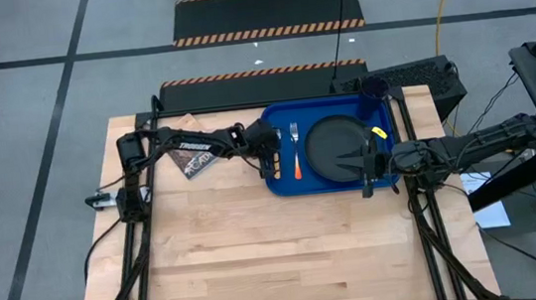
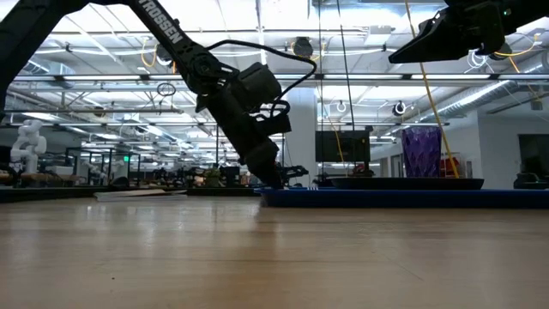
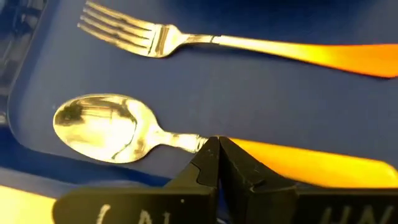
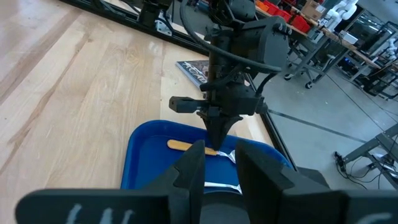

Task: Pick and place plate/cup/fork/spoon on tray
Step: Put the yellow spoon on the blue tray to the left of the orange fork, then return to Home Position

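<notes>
The blue tray [image 1: 282,183] lies at the table's far right. On it are the black plate [image 1: 333,148], the fork [image 1: 294,137] and the spoon [image 3: 106,127], each with an orange handle. The purple cup [image 2: 422,153] stands at the tray's far right corner. My left gripper [image 3: 216,146] is shut, with its tips down on the spoon at the tray's left edge [image 1: 271,155]. My right gripper [image 4: 219,163] is open and empty. It is raised over the plate's right side [image 1: 366,160]. My left gripper sets its shut fingertips [image 3: 208,155] on the spoon's neck [image 3: 183,142], where the silver stem meets the orange handle. It comes from above, pointing down at a slant. The two fingers stand along the spoon, not across it. The spoon lies flat on the tray floor, bowl up.
A small printed booklet [image 1: 194,161] lies on the table left of the tray, under my left arm. A black box [image 1: 410,77] sits beyond the tray's far right corner. The near half of the wooden table [image 1: 289,258] is bare.
</notes>
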You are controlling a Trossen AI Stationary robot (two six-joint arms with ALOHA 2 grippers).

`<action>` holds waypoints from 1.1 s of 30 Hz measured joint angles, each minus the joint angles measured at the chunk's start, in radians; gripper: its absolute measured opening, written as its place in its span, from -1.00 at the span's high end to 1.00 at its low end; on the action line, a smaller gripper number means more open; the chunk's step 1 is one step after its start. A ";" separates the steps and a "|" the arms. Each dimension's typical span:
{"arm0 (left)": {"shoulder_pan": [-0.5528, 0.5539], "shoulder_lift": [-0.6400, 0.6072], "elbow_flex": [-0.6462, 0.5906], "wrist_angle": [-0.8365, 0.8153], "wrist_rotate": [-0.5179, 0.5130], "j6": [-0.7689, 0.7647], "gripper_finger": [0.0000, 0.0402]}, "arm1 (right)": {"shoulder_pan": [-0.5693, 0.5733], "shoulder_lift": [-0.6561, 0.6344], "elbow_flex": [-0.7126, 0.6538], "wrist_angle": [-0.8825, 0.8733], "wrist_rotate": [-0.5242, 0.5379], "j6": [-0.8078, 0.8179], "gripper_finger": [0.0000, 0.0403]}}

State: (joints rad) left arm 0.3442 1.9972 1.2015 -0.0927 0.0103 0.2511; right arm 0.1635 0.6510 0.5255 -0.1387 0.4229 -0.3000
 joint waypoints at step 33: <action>-0.150 -0.296 0.015 -0.082 -0.083 -0.103 0.97 | 0.000 -0.005 0.000 0.011 0.000 0.032 0.58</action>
State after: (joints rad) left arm 0.1944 1.7014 1.2163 -0.1747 -0.0731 0.1484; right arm 0.1635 0.6463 0.5255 -0.1282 0.4232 -0.2675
